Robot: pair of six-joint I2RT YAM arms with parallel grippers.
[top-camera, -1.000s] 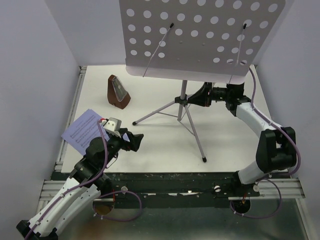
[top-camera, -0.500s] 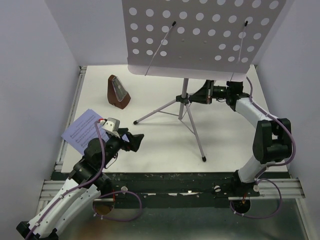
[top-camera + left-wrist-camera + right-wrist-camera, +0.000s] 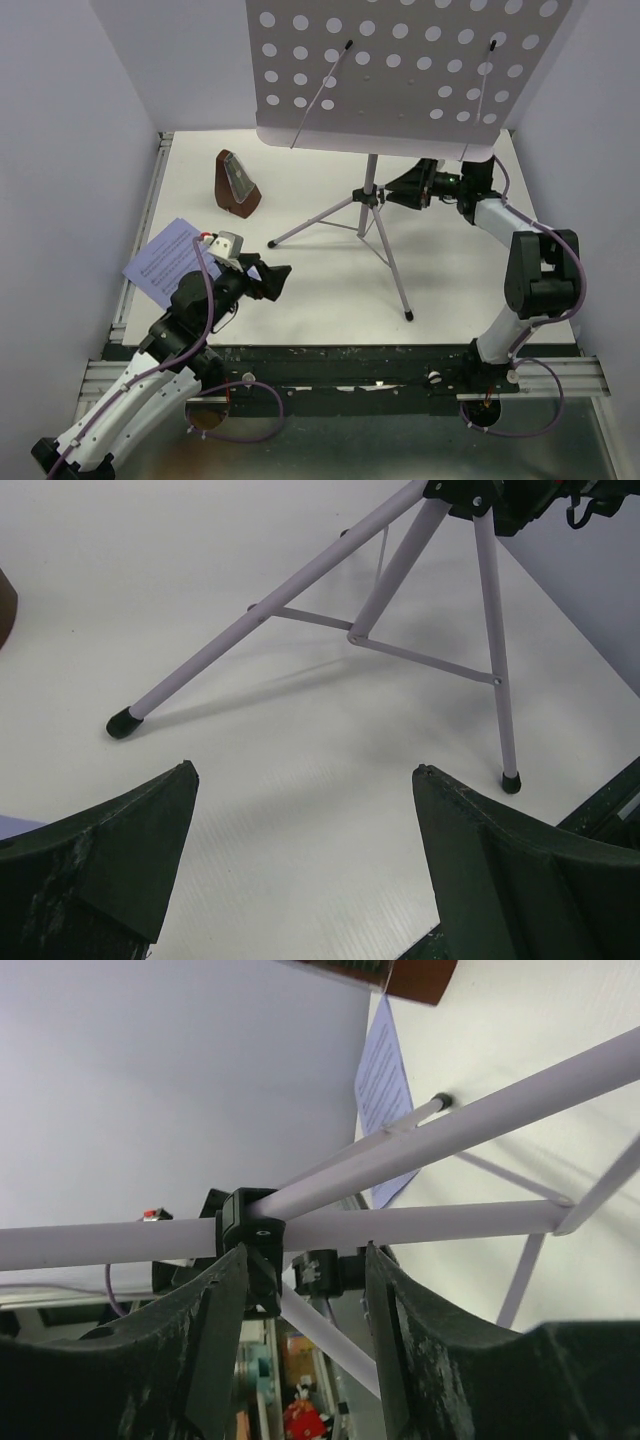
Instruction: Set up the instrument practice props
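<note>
The pale lilac perforated music stand [image 3: 400, 70] stands on its thin tripod [image 3: 372, 215] mid-table. My right gripper [image 3: 392, 190] is open, level with the tripod's black hub [image 3: 250, 1225]. In the right wrist view the hub sits just past the fingertips of that gripper [image 3: 305, 1252], touching neither. The brown metronome [image 3: 238, 186] stands upright at the back left. A lavender sheet-music page [image 3: 160, 262] lies flat by the left edge. My left gripper [image 3: 276, 282] is open and empty beside the page; in its wrist view [image 3: 305, 772] it faces the tripod's legs.
The tripod's black-tipped feet [image 3: 123, 723] spread over the white table top, one foot [image 3: 409, 318] near the front edge. Grey walls close in the left, right and back. A metal rail [image 3: 140, 220] runs along the table's left edge.
The stand's desk has shifted slightly right. My right gripper has drawn back a little from the hub and its elbow has swung in. The left arm barely moved.
</note>
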